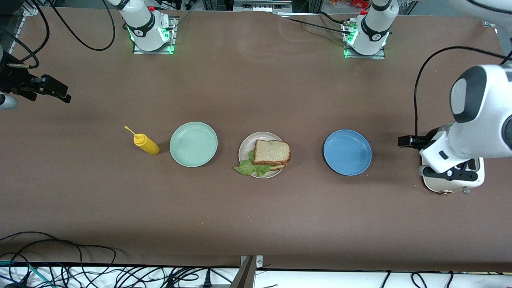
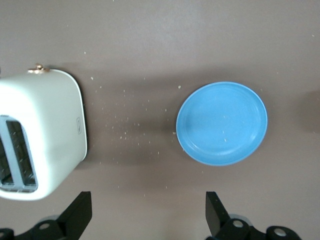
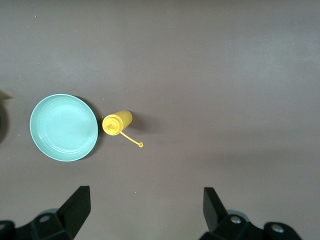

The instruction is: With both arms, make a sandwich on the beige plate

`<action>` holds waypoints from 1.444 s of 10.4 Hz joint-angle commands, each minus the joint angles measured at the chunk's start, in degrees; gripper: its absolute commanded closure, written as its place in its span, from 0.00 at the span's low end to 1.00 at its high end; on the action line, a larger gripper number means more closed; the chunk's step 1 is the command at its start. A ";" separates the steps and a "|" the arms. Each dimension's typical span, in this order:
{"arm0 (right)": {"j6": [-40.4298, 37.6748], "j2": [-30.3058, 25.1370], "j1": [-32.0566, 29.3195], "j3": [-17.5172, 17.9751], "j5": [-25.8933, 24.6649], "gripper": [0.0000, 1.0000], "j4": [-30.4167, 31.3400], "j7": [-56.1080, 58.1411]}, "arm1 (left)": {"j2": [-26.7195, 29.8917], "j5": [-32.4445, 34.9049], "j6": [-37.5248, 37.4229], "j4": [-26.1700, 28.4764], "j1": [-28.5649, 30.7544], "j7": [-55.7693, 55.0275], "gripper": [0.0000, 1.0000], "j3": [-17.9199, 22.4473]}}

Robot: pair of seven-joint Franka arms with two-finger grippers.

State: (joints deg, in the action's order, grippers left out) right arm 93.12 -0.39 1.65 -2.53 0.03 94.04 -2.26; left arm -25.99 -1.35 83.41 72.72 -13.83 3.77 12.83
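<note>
The beige plate [image 1: 245,146] sits mid-table with the sandwich [image 1: 272,152] on it. Its top bread slice lies flat, and ruffled green lettuce [image 1: 251,168] spills over the rim toward the front camera. The lower slice's edge peeks out under the top one. My left gripper [image 2: 148,210] hangs open and empty, high over bare table between the toaster and the blue plate. My right gripper [image 3: 146,207] is also open and empty, high over bare table at the right arm's end. Neither gripper touches anything.
A mint green plate [image 1: 193,144] and a yellow squeeze bottle [image 1: 146,144] lie toward the right arm's end. A blue plate [image 1: 347,152] and a white toaster [image 2: 45,130] stand toward the left arm's end. Crumbs lie between those two. Cables run along the table's front edge.
</note>
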 commanded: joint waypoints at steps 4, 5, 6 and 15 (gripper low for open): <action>-1.36 -1.99 -0.25 0.07 0.93 0.00 0.71 -0.38 | 7.61 2.05 -4.13 1.28 2.48 -0.17 0.00 -0.88; -1.54 -1.99 -0.25 0.07 0.85 0.00 0.71 -0.38 | 9.27 2.05 -4.13 1.89 3.01 -0.08 0.00 -0.97; -1.72 -2.07 -0.25 0.07 0.85 0.00 0.71 -0.38 | 11.20 2.05 -4.13 3.20 4.32 -0.08 0.00 -2.45; -1.19 -2.60 -0.33 0.07 0.58 0.00 0.71 -0.38 | 20.54 2.05 0.69 12.27 7.59 -0.61 0.00 -8.35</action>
State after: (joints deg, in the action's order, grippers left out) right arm 91.95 -1.68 1.63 -2.56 0.03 94.06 -2.26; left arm -8.10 -1.18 81.95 82.86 -6.92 3.65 5.71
